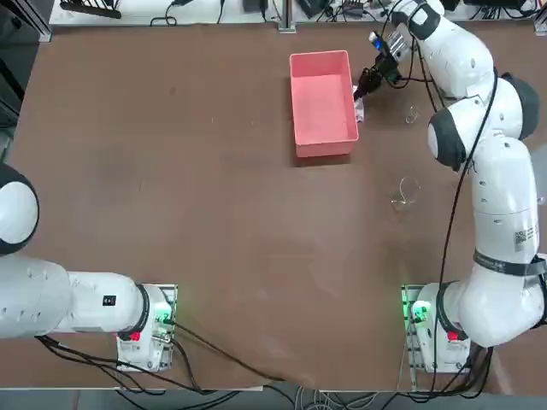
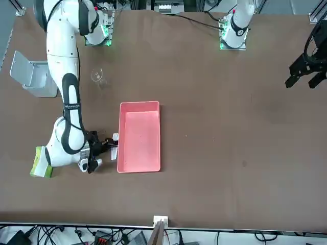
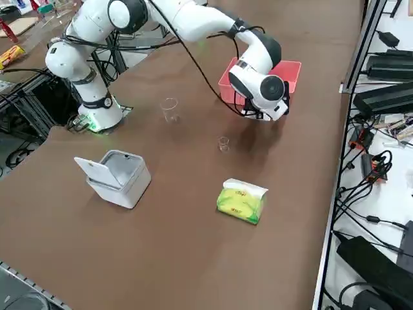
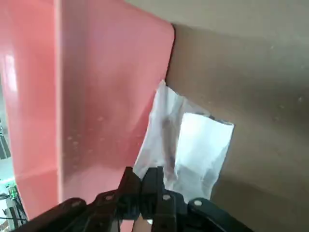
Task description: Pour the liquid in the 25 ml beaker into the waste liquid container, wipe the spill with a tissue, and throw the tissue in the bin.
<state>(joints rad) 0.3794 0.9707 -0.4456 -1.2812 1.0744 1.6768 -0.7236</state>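
Note:
My right gripper [image 1: 361,91] is low at the table beside the right-hand outer wall of the waste liquid container [image 1: 323,102], a pink tray. In the wrist view its fingers [image 4: 146,178] are shut on the edge of the white crumpled tissue [image 4: 193,145]. The tissue [image 1: 359,109] lies on the table against the tray's wall. The tiny clear 25 ml beaker [image 1: 412,114] stands upright on the table, apart from the gripper and to its right. The pale grey bin [image 3: 119,175] stands with its lid up near the table's right edge.
A wider clear glass beaker [image 1: 404,193] stands between the tiny beaker and the right arm's base. A green tissue pack [image 3: 242,200] lies near the far right corner of the table, beyond the bin. Cables and equipment line the floor past the table's far edge.

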